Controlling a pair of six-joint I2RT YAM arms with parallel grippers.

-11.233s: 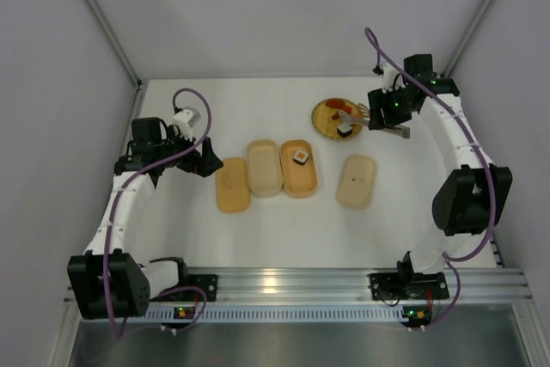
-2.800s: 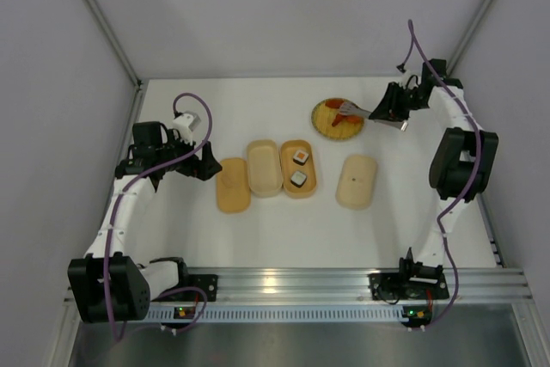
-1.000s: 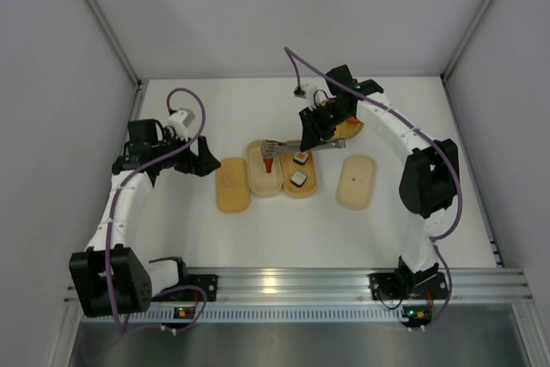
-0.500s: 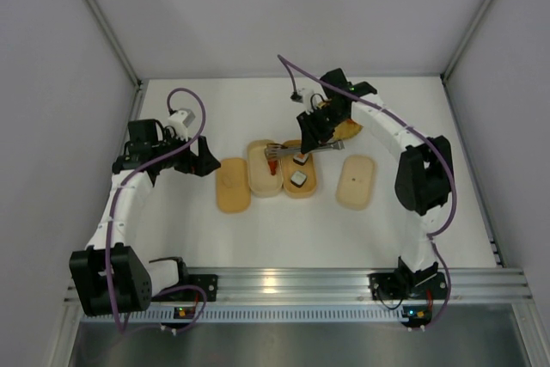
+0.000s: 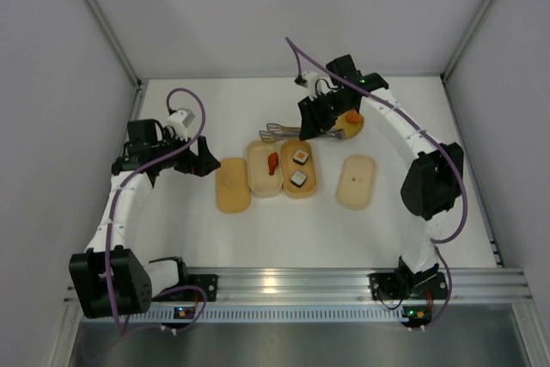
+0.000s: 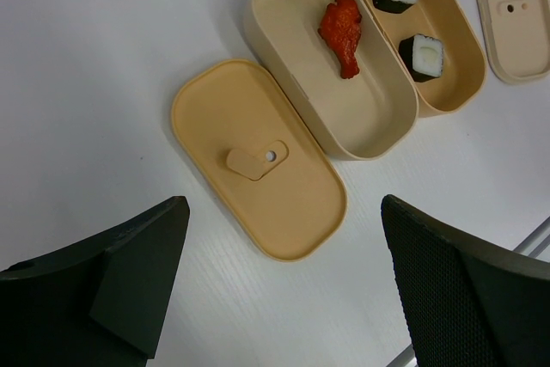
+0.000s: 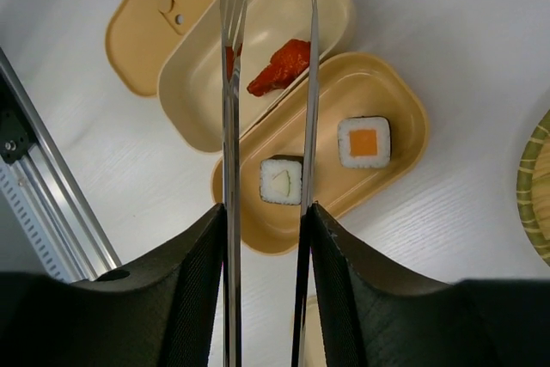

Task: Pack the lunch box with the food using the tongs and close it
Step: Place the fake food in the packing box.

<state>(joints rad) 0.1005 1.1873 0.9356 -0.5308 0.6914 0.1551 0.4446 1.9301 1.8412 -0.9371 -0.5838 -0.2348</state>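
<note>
Orange-red fried food piece (image 6: 344, 27): lay in the pale cream oval tray (image 6: 374, 105), centre of the top view. Two black-wrapped sushi rolls (image 7: 363, 142) sat in the adjoining tan oval tray (image 7: 400, 105). Slim silvery metal tongs (image 7: 229, 126): arms parted, nothing between them, pinched by the right gripper (image 7: 263, 221). Left gripper (image 6: 282, 212): spread wide, holding nothing. Risk: tongs held this loosely could slip at the next pick-up. No legible writing.

A robotics lab cell is indicated: a white table (image 5: 258, 238) is enclosed by plain grey walls (image 5: 51, 83) and aluminium framing (image 5: 292, 285).
</note>
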